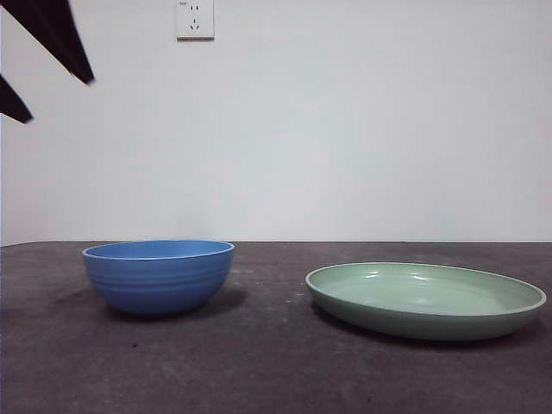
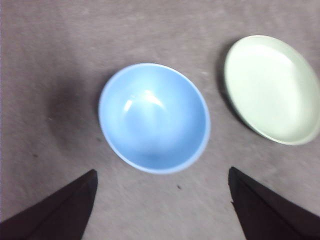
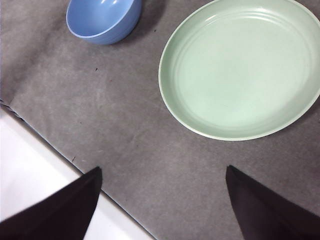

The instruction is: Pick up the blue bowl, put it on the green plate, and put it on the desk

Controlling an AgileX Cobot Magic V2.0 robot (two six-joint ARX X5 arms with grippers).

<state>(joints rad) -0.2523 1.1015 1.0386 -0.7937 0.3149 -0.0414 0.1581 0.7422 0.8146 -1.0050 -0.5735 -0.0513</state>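
The blue bowl (image 1: 158,276) stands upright and empty on the desk (image 1: 259,362), at the left. The green plate (image 1: 425,297) lies empty on the desk to its right, apart from it. My left gripper (image 2: 163,172) is open and empty, high above the bowl (image 2: 154,117), with the plate (image 2: 272,87) off to one side. Its two black jaw tips show at the top left of the front view (image 1: 58,99). My right gripper (image 3: 163,168) is open and empty, high over the desk near the plate (image 3: 240,67), with the bowl (image 3: 102,20) further off.
A white wall with a socket (image 1: 194,19) stands behind the desk. In the right wrist view the desk's edge runs diagonally beside a white surface (image 3: 30,170). Bare desk lies between the bowl and the plate.
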